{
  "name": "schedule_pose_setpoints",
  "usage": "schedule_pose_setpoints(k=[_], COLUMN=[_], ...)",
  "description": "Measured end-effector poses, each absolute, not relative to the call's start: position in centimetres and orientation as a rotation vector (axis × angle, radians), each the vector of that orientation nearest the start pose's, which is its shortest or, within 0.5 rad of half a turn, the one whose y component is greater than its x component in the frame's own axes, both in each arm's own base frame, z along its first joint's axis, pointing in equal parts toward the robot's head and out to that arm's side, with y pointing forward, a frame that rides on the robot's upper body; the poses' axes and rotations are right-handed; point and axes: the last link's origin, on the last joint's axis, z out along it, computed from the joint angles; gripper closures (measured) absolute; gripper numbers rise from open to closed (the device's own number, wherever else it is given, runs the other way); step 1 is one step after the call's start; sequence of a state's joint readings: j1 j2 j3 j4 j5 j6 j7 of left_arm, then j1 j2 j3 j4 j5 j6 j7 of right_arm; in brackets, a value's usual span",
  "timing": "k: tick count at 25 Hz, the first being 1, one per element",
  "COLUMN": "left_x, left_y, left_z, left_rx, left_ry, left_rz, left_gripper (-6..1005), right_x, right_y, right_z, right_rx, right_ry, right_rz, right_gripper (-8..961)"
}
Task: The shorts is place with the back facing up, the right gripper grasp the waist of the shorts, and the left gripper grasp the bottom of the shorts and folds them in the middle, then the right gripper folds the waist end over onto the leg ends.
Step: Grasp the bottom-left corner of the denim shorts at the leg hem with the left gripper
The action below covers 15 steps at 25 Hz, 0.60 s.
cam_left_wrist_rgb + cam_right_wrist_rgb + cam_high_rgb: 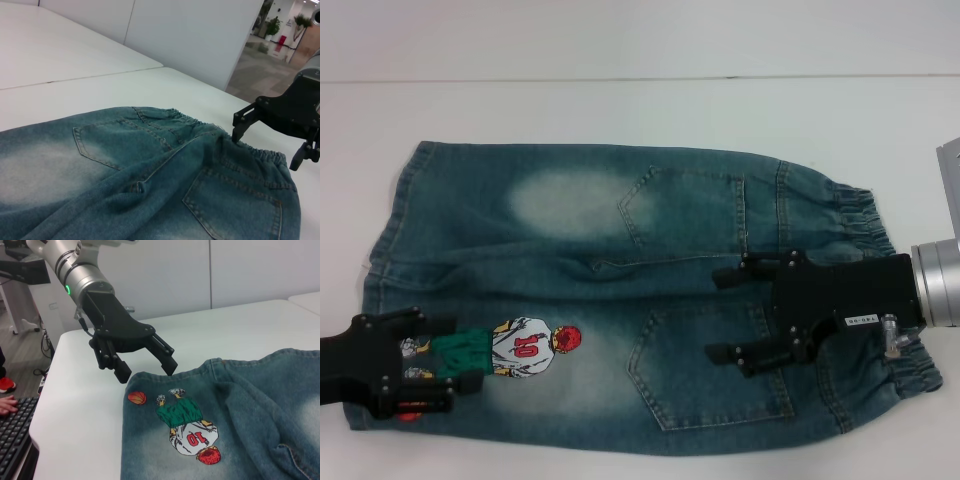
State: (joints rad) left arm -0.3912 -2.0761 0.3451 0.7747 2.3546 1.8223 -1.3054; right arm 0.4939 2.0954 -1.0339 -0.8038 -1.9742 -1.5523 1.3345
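Your shorts [620,290] are lying flat, back up, on the white counter [620,110], waist [865,225] toward your right. Your right pincer [725,315] is hovering over the waist-side pocket, fingers spread, holding nothing. Your left pincer [455,352] is sitting wide open over the leg ends [380,270], beside the number 10 print [525,348].

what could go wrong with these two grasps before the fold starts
1. The right gripper hangs open over the pocket area, inboard of the waist of the shorts; closing there may pinch only the top layer.
2. The left gripper is open at the leg ends; a shallow bite could slip off the hem.
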Motion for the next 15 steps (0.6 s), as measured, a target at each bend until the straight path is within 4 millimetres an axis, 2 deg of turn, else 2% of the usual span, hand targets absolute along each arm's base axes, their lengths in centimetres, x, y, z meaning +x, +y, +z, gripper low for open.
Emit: schedule_pose_setpoints(k=[15], left_x=[-32.83], left_y=[25.41], left_z=[3.57], left_rx=[-2.733], left_ry=[-0.777], left_rz=[-0.57], left_gripper=[96], right_x=[23.56], right_y=[31.49], right_z=[-3.01], right_rx=[-2.998], right_ry=[0.272], right_rz=[0.478], right_gripper=[15])
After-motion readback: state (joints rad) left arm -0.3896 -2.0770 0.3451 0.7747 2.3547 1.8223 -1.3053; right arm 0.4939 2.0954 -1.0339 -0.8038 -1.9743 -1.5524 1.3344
